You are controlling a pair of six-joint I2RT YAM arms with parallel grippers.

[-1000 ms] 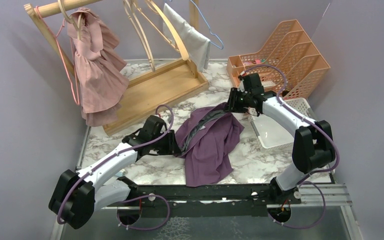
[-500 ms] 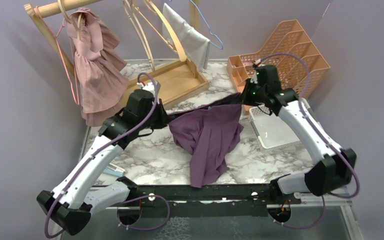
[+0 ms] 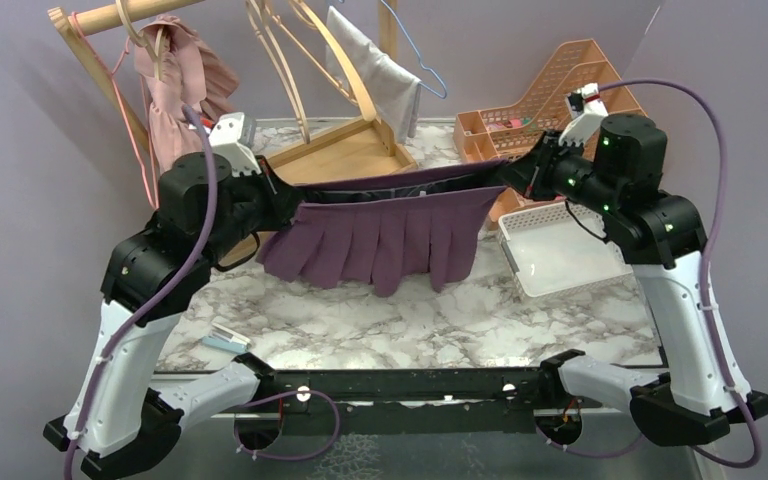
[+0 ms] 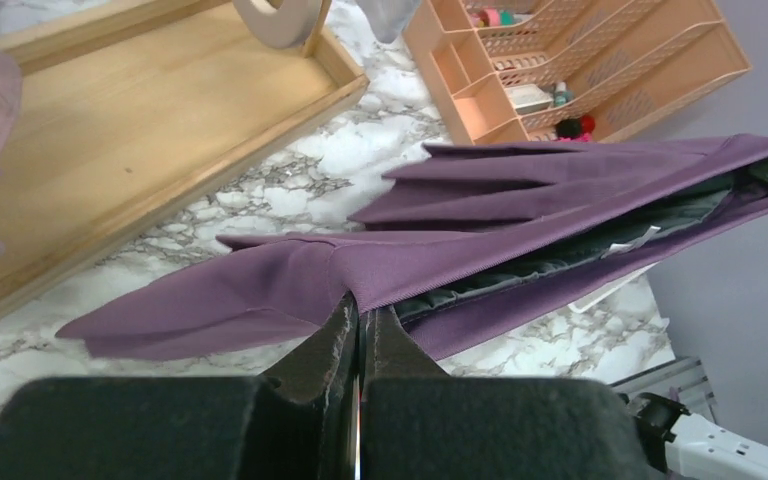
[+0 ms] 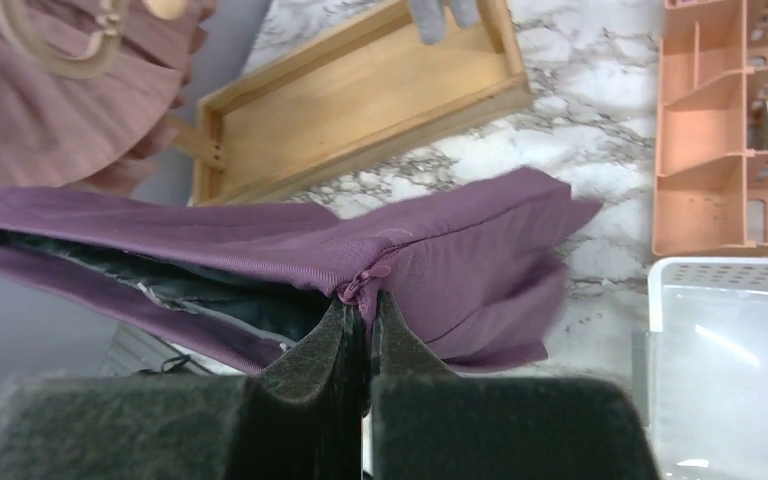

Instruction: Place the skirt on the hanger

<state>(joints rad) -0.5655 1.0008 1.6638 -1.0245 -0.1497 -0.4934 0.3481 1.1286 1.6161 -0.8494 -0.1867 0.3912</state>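
**Skirt (image 3: 380, 235) raised off table (image 3: 410, 310), now stretched between both arms**

Lifted since a second ago, its hem hangs free in front of the wooden rack (image 3: 330, 170). Left gripper (image 3: 282, 203), before the rack's left end, is clenched on the waistband. Right gripper (image 3: 520, 172), just beyond the rack's right end, is clenched on the opposite waistband end.

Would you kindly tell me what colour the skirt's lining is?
The lining is dark grey, inside the purple skirt; clearest in the left wrist view.
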